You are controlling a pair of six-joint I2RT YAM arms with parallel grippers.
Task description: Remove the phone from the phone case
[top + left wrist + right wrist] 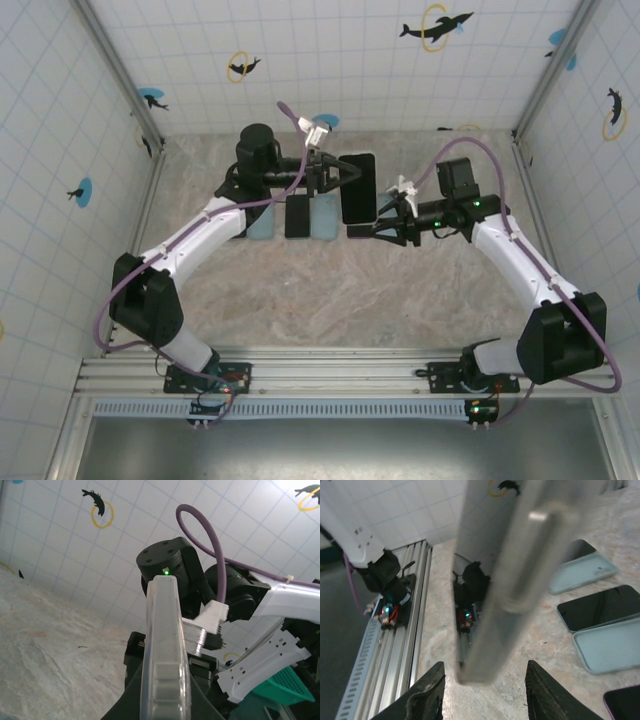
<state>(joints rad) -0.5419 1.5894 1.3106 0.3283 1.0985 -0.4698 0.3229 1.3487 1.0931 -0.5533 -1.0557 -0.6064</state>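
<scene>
Right tool (485, 670) is seen released just beside the phone (359, 187), held in its phone case (162, 650) by the clenched left tool (338, 173) above the far edge of the counter (330, 300); separation is pending and a prying grip is needed

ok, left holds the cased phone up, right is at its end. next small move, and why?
Probably ease the right pincer forward and close on the free end of the phone: its fingers stand apart on both sides of it, not touching, while the left pincer clamps the phone in the air.
</scene>
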